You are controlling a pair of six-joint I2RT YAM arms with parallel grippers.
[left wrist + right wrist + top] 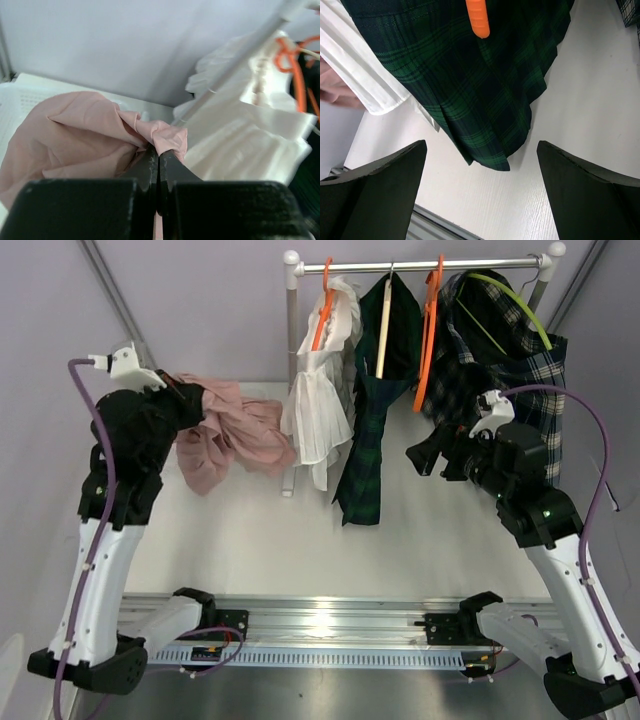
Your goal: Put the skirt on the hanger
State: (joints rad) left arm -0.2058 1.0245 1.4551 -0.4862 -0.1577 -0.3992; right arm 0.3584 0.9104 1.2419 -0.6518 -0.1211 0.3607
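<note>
A crumpled pink skirt (235,435) hangs bunched off the table at the back left. My left gripper (203,405) is shut on a fold of this pink skirt (75,135); in the left wrist view the left gripper (159,155) has its jaws pressed together with cloth bulging over the tips. An empty orange hanger (430,330) hangs on the rail (420,264), and its tip (478,17) shows in the right wrist view. My right gripper (430,455) sits just below that hanger. The right gripper (481,144) is open, with nothing between its fingers.
On the rail hang a white skirt (320,410) on another orange hanger, a green plaid skirt (370,430) and a dark plaid garment (520,380) on a green hanger (510,300). The rack post (291,370) stands beside the pink skirt.
</note>
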